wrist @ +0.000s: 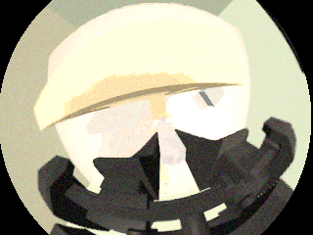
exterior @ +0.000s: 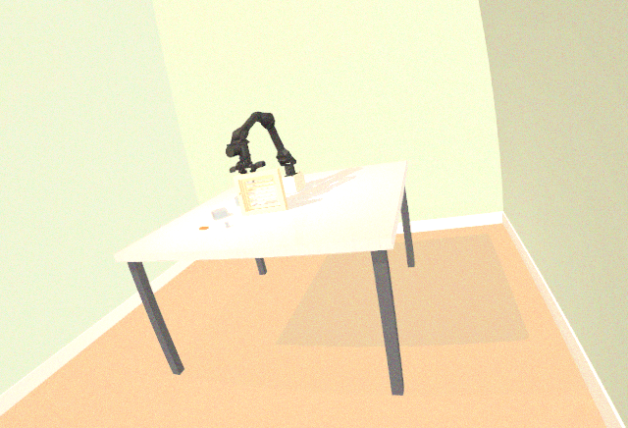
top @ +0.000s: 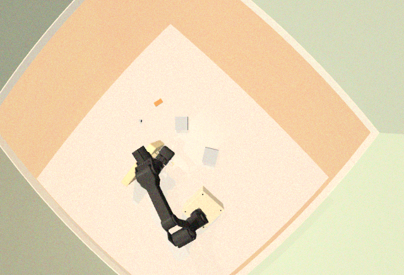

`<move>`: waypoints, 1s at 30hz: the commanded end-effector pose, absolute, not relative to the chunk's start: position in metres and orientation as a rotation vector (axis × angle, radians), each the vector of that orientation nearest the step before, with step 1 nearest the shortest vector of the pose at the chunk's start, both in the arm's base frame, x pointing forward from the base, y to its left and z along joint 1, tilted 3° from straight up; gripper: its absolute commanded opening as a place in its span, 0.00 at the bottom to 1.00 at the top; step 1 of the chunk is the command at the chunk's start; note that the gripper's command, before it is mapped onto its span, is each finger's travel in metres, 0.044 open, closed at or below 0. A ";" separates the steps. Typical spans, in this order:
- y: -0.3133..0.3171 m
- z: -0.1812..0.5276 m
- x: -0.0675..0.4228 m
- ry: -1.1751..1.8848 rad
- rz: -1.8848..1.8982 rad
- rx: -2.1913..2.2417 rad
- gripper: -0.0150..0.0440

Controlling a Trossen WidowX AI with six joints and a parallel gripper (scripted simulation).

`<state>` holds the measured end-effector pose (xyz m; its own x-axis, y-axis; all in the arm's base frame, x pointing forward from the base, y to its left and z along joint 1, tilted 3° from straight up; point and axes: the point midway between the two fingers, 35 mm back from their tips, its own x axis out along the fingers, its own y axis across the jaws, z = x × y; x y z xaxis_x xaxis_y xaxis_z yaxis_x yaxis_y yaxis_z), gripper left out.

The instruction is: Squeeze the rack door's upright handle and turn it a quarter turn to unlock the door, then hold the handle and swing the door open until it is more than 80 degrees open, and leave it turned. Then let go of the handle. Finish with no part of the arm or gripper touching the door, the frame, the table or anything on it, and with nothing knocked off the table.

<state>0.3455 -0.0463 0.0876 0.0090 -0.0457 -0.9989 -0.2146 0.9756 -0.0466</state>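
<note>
The pale-yellow box-like rack (top: 129, 178) (exterior: 284, 194) (wrist: 147, 54) stands at eight o'clock in the top view, its door seemingly shut; unlocking, swinging and release likely remain. Your black two-fingered claw (top: 163, 164) (exterior: 246, 172) (wrist: 166, 133) points down beside it, mostly closed; you can't tell whether it grips the handle.

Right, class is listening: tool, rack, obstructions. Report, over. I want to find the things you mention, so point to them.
Tool (top: 153, 161) (exterior: 247, 172) (wrist: 166, 133) partly closed at the rack (top: 128, 178) (exterior: 283, 192) (wrist: 147, 54); grip on handle unconfirmed. Door angle unreadable. Orange block (top: 158, 102) (exterior: 203, 228) beyond the rack, looks out of the way.
</note>
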 end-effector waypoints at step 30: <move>-0.047 0.086 0.344 1.418 -0.761 0.695 0.27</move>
<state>0.3453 -0.0475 0.0874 0.0078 -0.0524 -0.9986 0.6763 0.7359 -0.0333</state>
